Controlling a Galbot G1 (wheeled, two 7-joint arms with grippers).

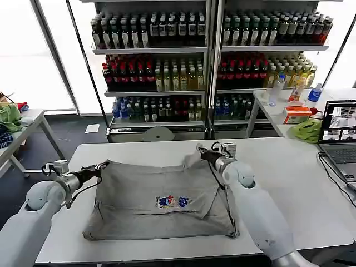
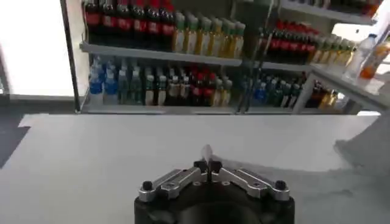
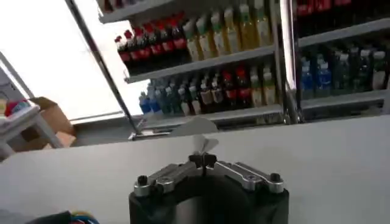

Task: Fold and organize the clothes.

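Observation:
A light grey shirt [image 1: 158, 197] with a small multicoloured chest print [image 1: 172, 202] lies spread on the white table [image 1: 278, 167], its near part folded over. My left gripper [image 1: 103, 166] is shut on the shirt's far left corner. My right gripper [image 1: 201, 151] is shut on the far right corner, lifting it slightly. In the left wrist view the left gripper [image 2: 208, 164] pinches a sliver of grey fabric [image 2: 207, 151]. In the right wrist view the right gripper [image 3: 202, 159] pinches a tuft of grey fabric [image 3: 202, 145].
A laptop [image 1: 340, 139] sits at the table's right edge, with a lime-green cloth [image 1: 306, 130] and an orange box [image 1: 296, 114] on the side table behind. Drink shelves [image 1: 206, 50] stand beyond the table. Another side table [image 1: 22, 130] with fabrics stands far left.

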